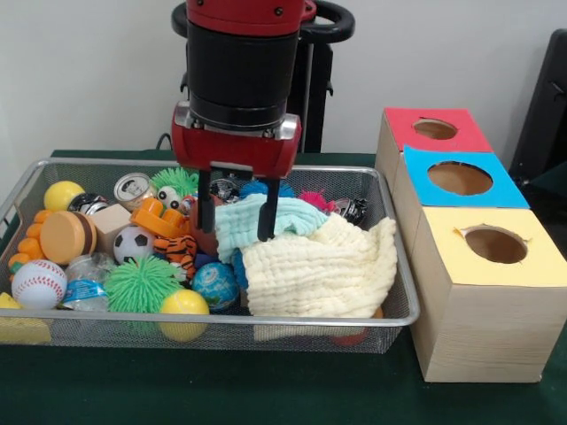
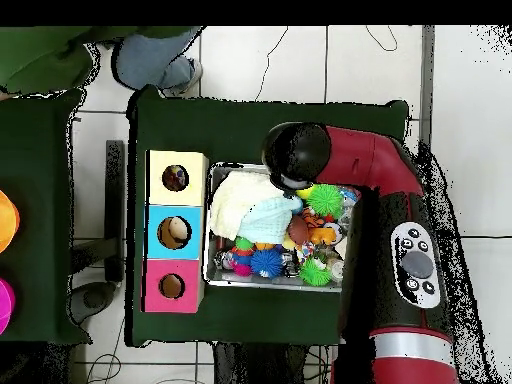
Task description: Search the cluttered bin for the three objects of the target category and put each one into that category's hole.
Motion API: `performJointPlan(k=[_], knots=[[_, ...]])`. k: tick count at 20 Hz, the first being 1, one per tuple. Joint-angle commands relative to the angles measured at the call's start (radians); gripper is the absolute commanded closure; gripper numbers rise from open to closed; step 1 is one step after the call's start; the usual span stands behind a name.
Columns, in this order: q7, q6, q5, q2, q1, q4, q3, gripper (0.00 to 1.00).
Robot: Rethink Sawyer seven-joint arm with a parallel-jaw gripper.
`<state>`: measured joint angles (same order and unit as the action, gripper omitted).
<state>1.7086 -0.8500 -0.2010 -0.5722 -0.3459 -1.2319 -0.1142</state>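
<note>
Red-and-black arm points straight down above the silver wire-mesh basket [image 1: 53,329]; its gripper [image 1: 235,221] (fingers spread, holding nothing) hovers above the toys and the pale teal waffle-weave cloth [image 1: 244,223] beside the cream waffle-weave cloth [image 1: 323,270].

Readable text: none in both views.
Can [image 1: 134,189]: the top has print, too blurred to read.
Bottle [image 1: 86,286]: blue label, the words are not legible.

Light: even, soft indoor light in both views, no hard glare.
Shadows: faint under the wire basket [image 1: 213,332] and beside the wooden box [image 1: 483,328] on the green bench [image 1: 266,390].
Focus: front view slightly soft; overhead view coarser, small toys blurred.
</note>
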Motion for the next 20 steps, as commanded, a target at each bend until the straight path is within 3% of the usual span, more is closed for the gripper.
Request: performJointPlan(k=[1,8,12,17,20], knots=[[-0.083,0.107,-0.055,-0.011,0.001,-0.164,-0.093,0.0],[-0.025,0.046,-0.053,-0.004,0.051,-0.105,-0.053,0.0],[-0.029,0.043,-0.061,-0.01,0.051,-0.11,-0.035,0.0],[-0.036,0.054,-0.051,-0.053,0.033,-0.183,-0.028,0.0],[0.044,0.049,-0.024,-0.137,0.057,-0.317,0.011,0.0]])
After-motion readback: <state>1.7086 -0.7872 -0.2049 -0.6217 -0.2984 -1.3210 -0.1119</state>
